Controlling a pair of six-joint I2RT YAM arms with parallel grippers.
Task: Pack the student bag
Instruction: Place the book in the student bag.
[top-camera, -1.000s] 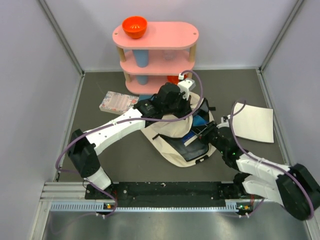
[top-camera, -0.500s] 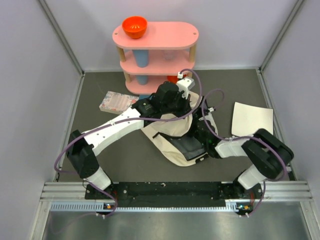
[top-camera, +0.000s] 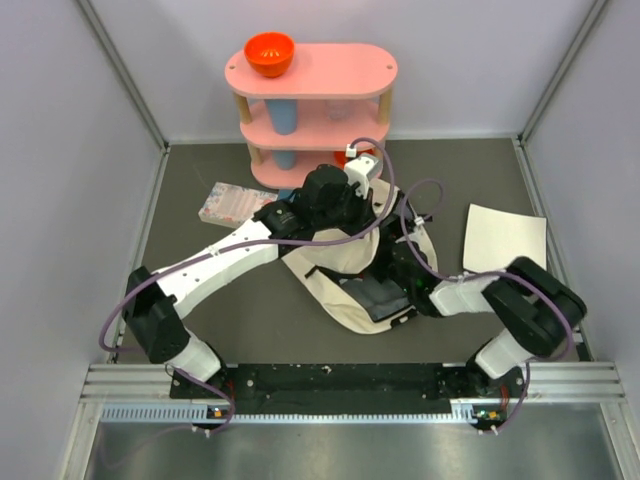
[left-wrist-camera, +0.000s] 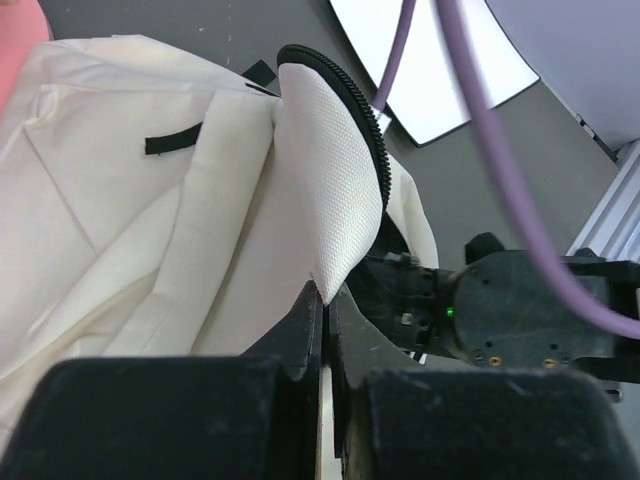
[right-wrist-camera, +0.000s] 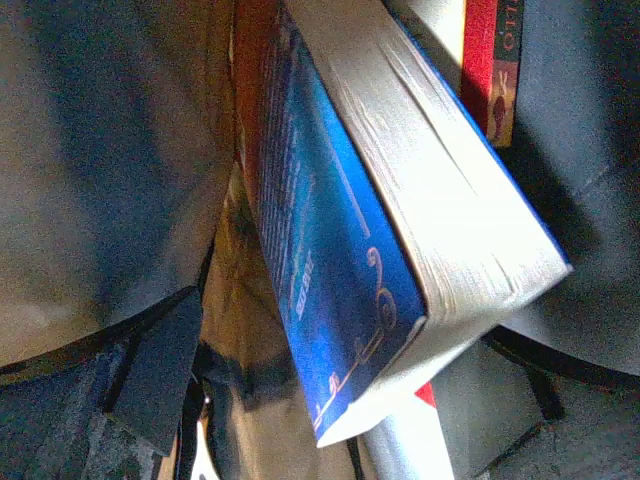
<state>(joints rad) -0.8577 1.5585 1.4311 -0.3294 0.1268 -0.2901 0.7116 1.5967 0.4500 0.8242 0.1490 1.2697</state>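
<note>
Two arms: left gripper (left-wrist-camera: 325, 300) pinching student bag (left-wrist-camera: 120, 200) flap (left-wrist-camera: 335, 170) up; right gripper (top-camera: 390, 270) inside, facing blue book (right-wrist-camera: 340, 250), opened wide

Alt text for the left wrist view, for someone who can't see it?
The left gripper, jaws shut, pinches the zipper-edged flap of the cream student bag and holds it up. Beside it is the black end of the right arm, with a white sheet on the dark table behind.
</note>
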